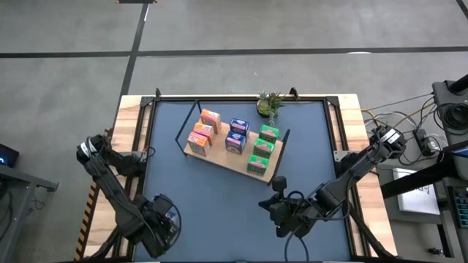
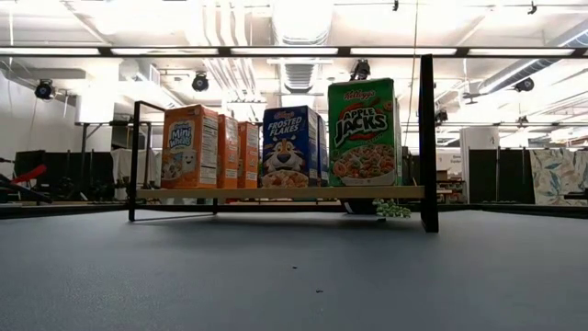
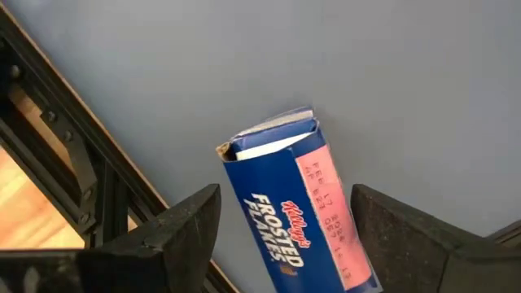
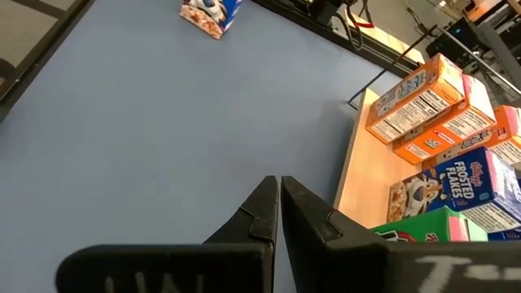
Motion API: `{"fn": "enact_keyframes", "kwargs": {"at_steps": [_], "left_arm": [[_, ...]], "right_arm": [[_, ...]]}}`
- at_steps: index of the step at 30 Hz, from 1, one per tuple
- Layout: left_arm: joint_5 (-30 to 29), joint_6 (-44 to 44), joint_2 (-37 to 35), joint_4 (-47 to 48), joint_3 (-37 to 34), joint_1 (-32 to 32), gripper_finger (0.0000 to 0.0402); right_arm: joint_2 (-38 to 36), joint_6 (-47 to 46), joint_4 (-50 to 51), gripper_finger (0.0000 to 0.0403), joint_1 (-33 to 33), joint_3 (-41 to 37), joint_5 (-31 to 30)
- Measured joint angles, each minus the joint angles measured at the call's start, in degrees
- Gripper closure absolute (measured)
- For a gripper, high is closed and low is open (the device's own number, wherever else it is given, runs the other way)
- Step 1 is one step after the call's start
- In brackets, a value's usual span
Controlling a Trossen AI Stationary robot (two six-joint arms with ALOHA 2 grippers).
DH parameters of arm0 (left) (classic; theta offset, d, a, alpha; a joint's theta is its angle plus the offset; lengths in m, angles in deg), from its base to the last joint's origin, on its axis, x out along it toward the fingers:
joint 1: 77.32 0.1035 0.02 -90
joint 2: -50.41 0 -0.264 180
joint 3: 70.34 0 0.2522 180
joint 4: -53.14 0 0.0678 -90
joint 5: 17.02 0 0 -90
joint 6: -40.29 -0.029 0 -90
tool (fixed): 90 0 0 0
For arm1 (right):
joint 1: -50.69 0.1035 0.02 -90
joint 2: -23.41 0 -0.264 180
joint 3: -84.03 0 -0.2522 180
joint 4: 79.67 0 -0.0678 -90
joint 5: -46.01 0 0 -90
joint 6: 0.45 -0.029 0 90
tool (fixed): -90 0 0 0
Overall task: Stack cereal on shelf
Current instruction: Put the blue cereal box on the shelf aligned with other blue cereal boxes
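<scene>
Left gripper (image 3: 285, 224) jaws spread either side of last blue Frosted Flakes box (image 3: 297, 203) lying on bench, well off light-wood shelf (image 1: 219, 155), set up to grasp. Right gripper (image 4: 279, 213) clenched, empty, parked near shelf.

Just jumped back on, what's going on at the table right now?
Eight cereal boxes stand on the shelf: three orange-red, two blue and three green. The last Frosted Flakes box lies on the blue tabletop by the near left corner. The left gripper is over it, jaws open on either side of the box, not yet closed. The right gripper is shut and empty, waiting above the table near the shelf's right end.
</scene>
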Motion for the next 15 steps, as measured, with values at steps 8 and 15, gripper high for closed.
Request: {"fn": "enact_keyframes", "kwargs": {"at_steps": [8, 15], "left_arm": [[0.0, -1.3, 0.3, -0.4, 0.0, 0.0, 0.0200], [0.0, -2.9, 0.3, -0.4, 0.7, 0.1, 0.0248]], "right_arm": [[0.0, 0.0, -0.1, 0.0394, 0.0, 0.0, 0.0], [0.0, 0.0, -0.1, 0.0394, 0.0, 0.0, 0.0]]}}
